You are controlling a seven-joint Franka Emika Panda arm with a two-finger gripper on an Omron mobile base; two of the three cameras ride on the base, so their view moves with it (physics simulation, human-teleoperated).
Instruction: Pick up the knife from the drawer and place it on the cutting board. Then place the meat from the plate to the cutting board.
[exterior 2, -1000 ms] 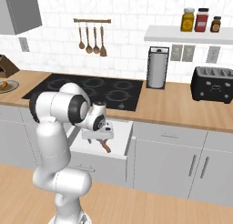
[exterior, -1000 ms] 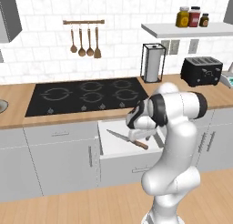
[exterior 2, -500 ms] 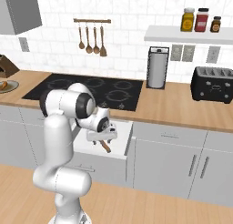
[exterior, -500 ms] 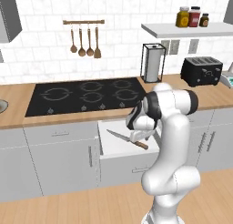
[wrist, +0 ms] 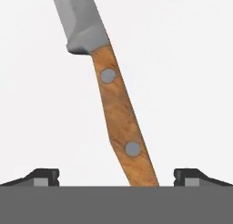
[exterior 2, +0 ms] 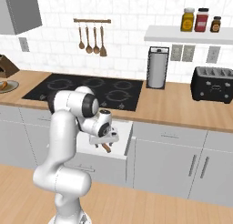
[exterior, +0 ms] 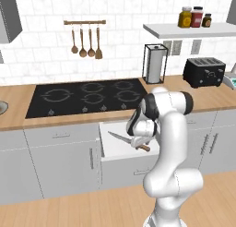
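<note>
The drawer [exterior: 115,148] stands pulled out below the hob, and the knife [exterior: 123,138] lies on its white floor [wrist: 186,82]. In the hand view the brown handle [wrist: 120,123] runs up between my fingertips [wrist: 43,176] to the silver blade [wrist: 77,18]. My gripper [wrist: 116,176] is open and hangs low over the handle, one fingertip on each side and both clear of it. It also shows over the drawer [exterior 2: 119,129] at the handle's end [exterior 2: 106,148]. The plate [exterior 2: 9,86] sits at the far left counter with the orange meat [exterior 2: 2,84] on it. The cutting board is out of view.
A black hob [exterior: 87,98] fills the counter behind the drawer. A paper towel holder [exterior: 155,64] and a black toaster [exterior: 205,72] stand to the right. A knife block [exterior 2: 7,66] is at the far left. Grey cabinet doors [exterior: 60,164] flank the drawer.
The hand has sunk lower into the drawer, closer to the knife's handle, and the elbow has dropped with it. The knife lies where it was.
</note>
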